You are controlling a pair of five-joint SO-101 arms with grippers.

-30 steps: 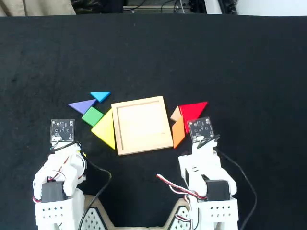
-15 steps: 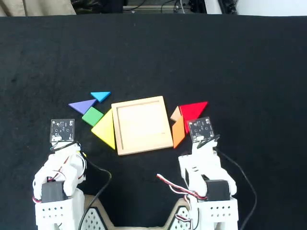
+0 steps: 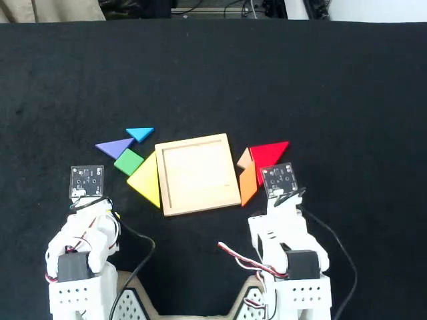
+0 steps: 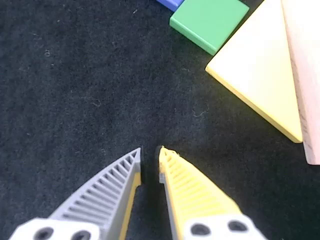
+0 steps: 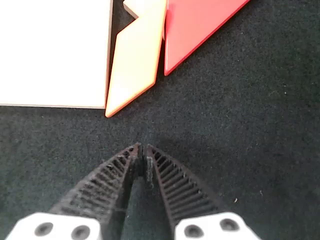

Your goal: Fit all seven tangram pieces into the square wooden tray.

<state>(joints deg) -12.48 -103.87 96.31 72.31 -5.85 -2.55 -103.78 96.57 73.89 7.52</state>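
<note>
The square wooden tray (image 3: 197, 175) lies in the middle of the black table (image 3: 333, 87), its floor bare, and all seven pieces lie around it on the cloth. On the left arm's side the yellow triangle (image 3: 148, 180) lies against the tray's edge. The green square (image 3: 129, 161) is just beside it, and the purple triangle (image 3: 115, 146) and blue triangle (image 3: 140, 134) lie farther out. On the right arm's side the orange parallelogram (image 3: 247, 185) lies along the tray's edge. A small pale triangle (image 3: 244, 159) and the red triangle (image 3: 269, 153) lie just beside it.

The left gripper (image 4: 150, 151) is clenched on nothing, with only a thin slit between its tips. It hangs over bare cloth, with the yellow triangle near but apart, ahead and toward the tray. The right gripper (image 5: 143, 148) is also clenched and holds nothing, its tips meeting. It is over bare cloth, with the lower point of the orange parallelogram a little ahead and untouched
</note>
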